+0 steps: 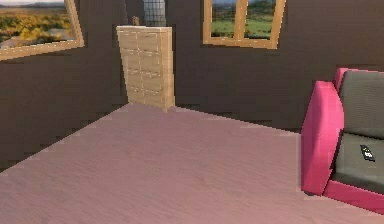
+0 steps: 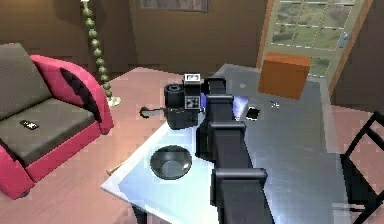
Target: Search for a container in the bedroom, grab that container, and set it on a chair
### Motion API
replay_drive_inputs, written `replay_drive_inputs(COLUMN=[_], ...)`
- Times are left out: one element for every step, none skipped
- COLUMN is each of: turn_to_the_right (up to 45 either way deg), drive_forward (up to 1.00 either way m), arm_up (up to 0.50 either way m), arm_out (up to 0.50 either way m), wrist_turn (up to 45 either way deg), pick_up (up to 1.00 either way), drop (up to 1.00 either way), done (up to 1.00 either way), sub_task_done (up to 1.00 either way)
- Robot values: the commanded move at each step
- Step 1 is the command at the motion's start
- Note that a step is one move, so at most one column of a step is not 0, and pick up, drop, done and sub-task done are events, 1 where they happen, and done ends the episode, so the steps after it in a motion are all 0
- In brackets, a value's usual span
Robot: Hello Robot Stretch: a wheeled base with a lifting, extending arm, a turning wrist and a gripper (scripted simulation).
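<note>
A dark round bowl sits on the grey table near its front-left corner. An orange-brown box stands at the table's far end. My arm rises over the table, and the gripper sits above the table's left edge, farther out than the bowl. I cannot tell whether it holds anything. A pink armchair with a grey seat stands left of the table and appears again at the forward view's right as the armchair. A black chair is at the table's right.
A small flat dark item lies on the armchair seat. A small phone-like thing lies on the table. A floor lamp pole stands behind the armchair. A wooden dresser stands against the far wall across open pink floor.
</note>
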Motion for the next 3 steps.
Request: replay_drive_inputs(turn_to_the_right=[0.0,0.0,0.0], drive_forward=[0.00,0.00,0.00], arm_up=[-0.30,0.00,0.10], arm_out=[0.00,0.00,0.00], wrist_turn=[0.0,0.0,0.0], pick_up=[0.00,1.00,0.00], drop=[0.00,0.00,0.00], done=[0.00,0.00,0.00], sub_task_done=[0.00,0.00,0.00])
